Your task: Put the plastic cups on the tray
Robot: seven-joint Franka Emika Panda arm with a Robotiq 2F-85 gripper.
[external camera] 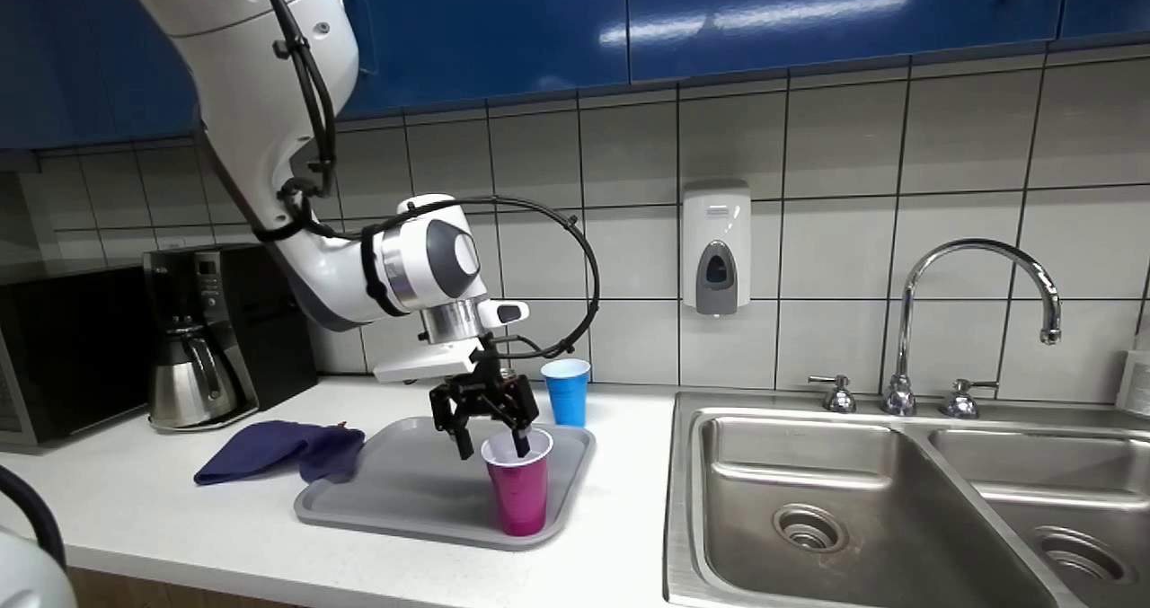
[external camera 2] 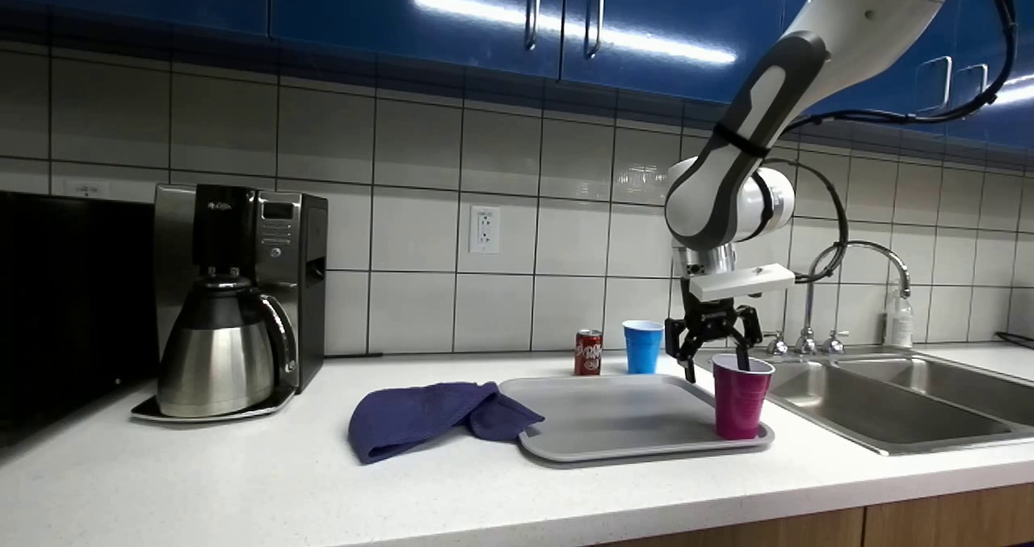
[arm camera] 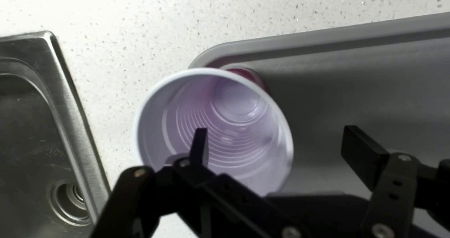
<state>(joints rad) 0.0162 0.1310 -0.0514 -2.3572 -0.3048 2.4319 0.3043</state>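
A magenta plastic cup [external camera: 520, 500] with a white inside stands upright on the grey tray [external camera: 395, 491], at a corner on the sink side. The cup also shows in an exterior view [external camera 2: 739, 406] and in the wrist view [arm camera: 232, 139]. My gripper [external camera: 492, 452] is open. In the wrist view the gripper [arm camera: 276, 134] has one finger in the cup's mouth and the other outside it, over the tray [arm camera: 369, 65]. The cup's wall lies between the fingers, not pinched. A blue plastic cup [external camera 2: 643, 349] stands upright on the counter behind the tray; it is out of the wrist view.
A red soda can [external camera 2: 588, 353] stands beside the blue cup at the back. A dark blue cloth [external camera: 287, 451] lies against the tray's edge. A coffee maker [external camera 2: 226, 321] stands beyond it. The steel sink [external camera: 683, 500] borders the tray's other side.
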